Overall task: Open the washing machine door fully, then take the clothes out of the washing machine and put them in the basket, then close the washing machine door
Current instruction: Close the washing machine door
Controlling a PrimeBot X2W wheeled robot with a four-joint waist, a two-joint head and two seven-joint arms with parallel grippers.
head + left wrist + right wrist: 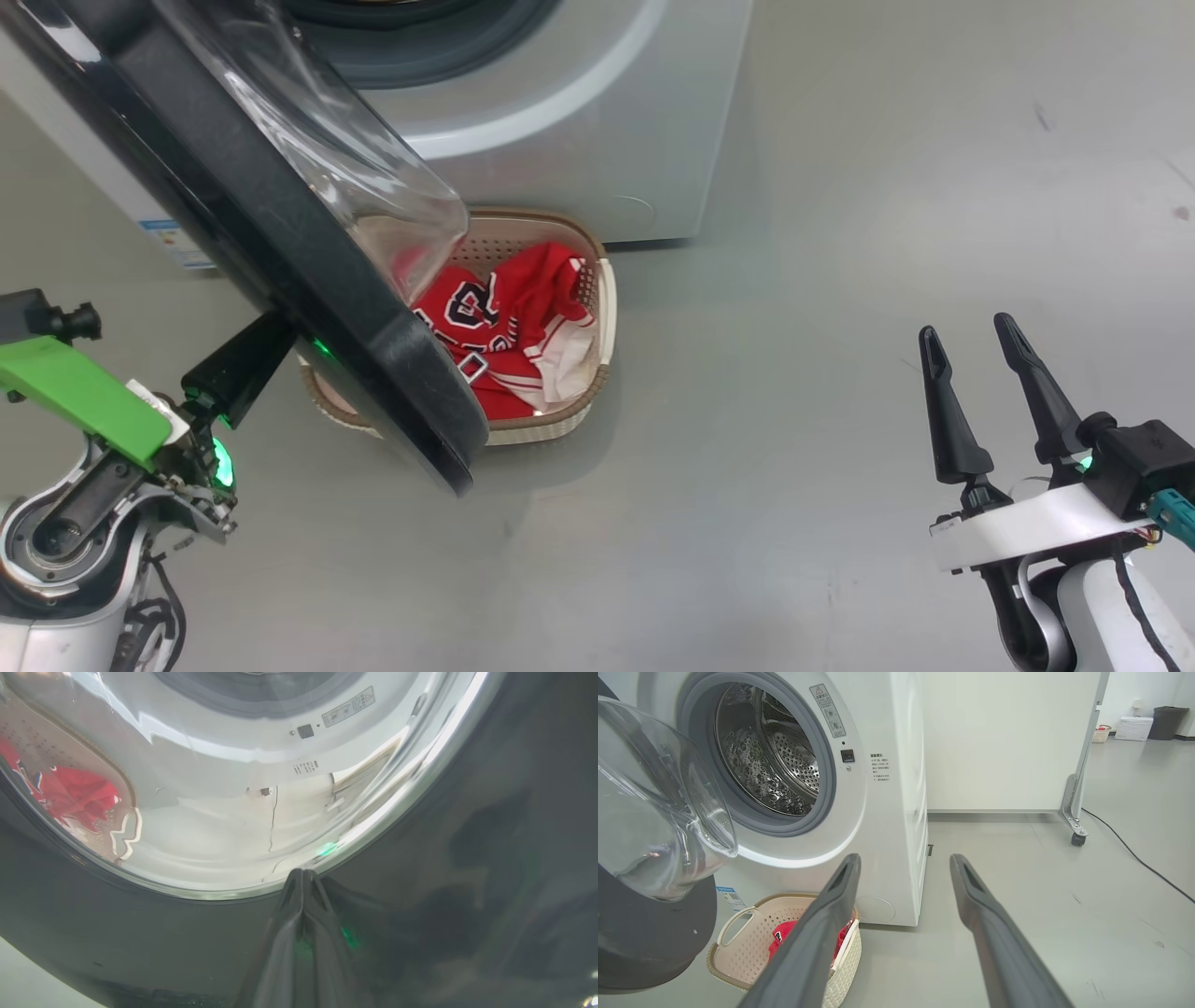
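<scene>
Fingers [287, 938] pressed together, the left gripper [302, 873] touched the black rim of the washing machine door [280, 233], which stood ajar. The right gripper [966, 327] hung wide and empty, well apart. The clothes [523, 317] lay in the basket [607, 308] before the washing machine [579, 121].

floor [840, 233]: smooth pale grey, a few dark scuffs
washing machine [896, 812]: stands on it, beside a white wheeled panel [999, 742]
basket [546, 431]: on the floor, close against the machine's front
castor [1077, 839]: the panel's, resting right of the machine
cable [1134, 854]: black, trailing past the castor
bin [1168, 721]: dark, by the far edge
</scene>
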